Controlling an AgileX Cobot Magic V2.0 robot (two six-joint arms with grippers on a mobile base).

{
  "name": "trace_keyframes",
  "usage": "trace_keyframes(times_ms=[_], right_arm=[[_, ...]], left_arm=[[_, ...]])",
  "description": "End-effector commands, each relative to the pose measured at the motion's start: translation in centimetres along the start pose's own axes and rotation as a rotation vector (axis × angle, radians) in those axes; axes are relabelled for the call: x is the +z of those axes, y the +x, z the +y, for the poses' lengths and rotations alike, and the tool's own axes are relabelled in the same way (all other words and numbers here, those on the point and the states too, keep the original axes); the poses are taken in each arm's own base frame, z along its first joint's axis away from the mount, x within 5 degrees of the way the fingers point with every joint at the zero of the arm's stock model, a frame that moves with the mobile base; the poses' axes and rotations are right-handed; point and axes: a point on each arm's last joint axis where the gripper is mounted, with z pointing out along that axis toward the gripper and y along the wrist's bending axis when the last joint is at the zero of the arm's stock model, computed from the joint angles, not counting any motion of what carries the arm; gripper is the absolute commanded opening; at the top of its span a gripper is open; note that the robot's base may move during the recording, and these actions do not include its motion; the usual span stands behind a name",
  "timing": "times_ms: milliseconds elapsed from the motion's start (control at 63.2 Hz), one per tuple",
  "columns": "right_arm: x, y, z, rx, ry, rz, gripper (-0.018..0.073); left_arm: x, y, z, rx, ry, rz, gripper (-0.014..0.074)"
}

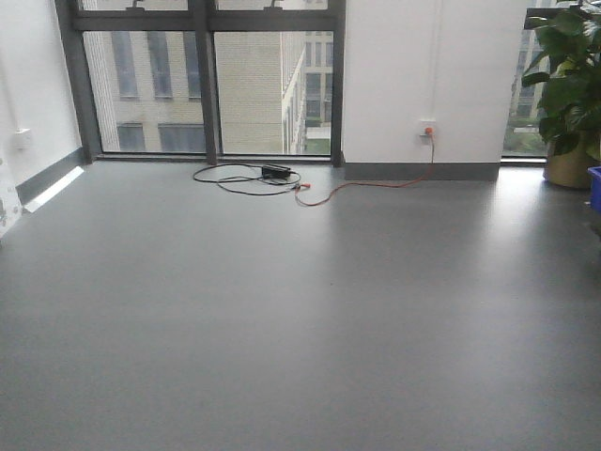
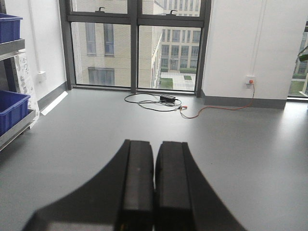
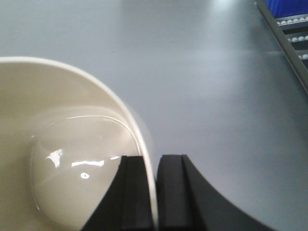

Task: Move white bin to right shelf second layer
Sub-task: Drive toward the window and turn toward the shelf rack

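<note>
Grip comes first: my right tool [image 3: 155, 192] is pinching the thin wall of the white bin [image 3: 62, 144], one side of the tool inside the tub and the other outside, with the rim running up between them. I hold it by the edge because the tub has no handles and its smooth, tapering body offers nothing else to clamp. Held from one side, I judge the bin will want to tip away from the tool, so the carry should be slow and level. The bin looks empty; its glossy base shows only reflections.

My left tool [image 2: 154, 187] is pressed together with nothing in it and points across the floor [image 1: 282, 310], out of the way.

In the right wrist view, the roller rack [image 3: 293, 29] lies at the far right, its steel front rail slanting down the edge of the view and a blue crate [image 3: 288, 6] above it. I cannot tell which level this is. Bare floor lies between bin and rack, so the approach is open. The rail is the edge to clear: the tub's base must pass over it before it settles on the rollers. Blue crates [image 2: 9, 108] fill the shelf on the left.
</note>
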Motion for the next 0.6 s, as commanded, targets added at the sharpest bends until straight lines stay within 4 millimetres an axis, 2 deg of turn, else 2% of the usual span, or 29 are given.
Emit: trace_keyframes(times_ms=[0,585], right_arm=[[-0.52,-1.76,0.17,0.001,-0.012,-0.124,0.0055],[-0.52,-1.76,0.17,0.001,-0.012,-0.124,0.0055]], left_arm=[[-0.04,0.08,0.02,-0.011,0.004,-0.071,0.0085],[-0.04,0.08,0.02,-0.011,0.004,-0.071,0.0085]])
